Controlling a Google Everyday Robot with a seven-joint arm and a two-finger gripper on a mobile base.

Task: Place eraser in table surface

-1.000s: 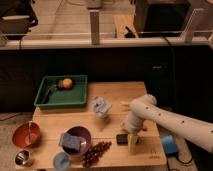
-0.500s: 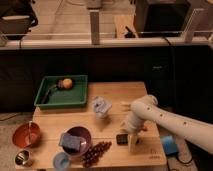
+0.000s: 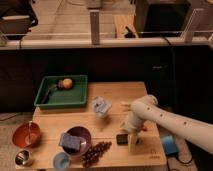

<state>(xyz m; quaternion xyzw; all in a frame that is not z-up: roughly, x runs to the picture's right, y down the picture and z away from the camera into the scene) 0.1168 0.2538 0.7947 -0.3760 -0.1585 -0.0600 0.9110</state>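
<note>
The eraser (image 3: 121,139), a small flat black block, lies on the light-brown wooden table surface (image 3: 120,95) near its front right corner. My gripper (image 3: 131,141) points down at the table just to the right of the eraser, touching or almost touching it. The white arm (image 3: 165,117) reaches in from the right. A small orange piece (image 3: 143,128) shows just behind the wrist.
A green tray (image 3: 75,99) at the back left holds an orange fruit (image 3: 66,83). A crumpled white and blue item (image 3: 101,106) is mid-table. A purple bowl (image 3: 82,135) with a blue-grey sponge (image 3: 71,141), grapes (image 3: 95,150), a red bowl (image 3: 27,135) and a blue cup (image 3: 61,160) are at the front left.
</note>
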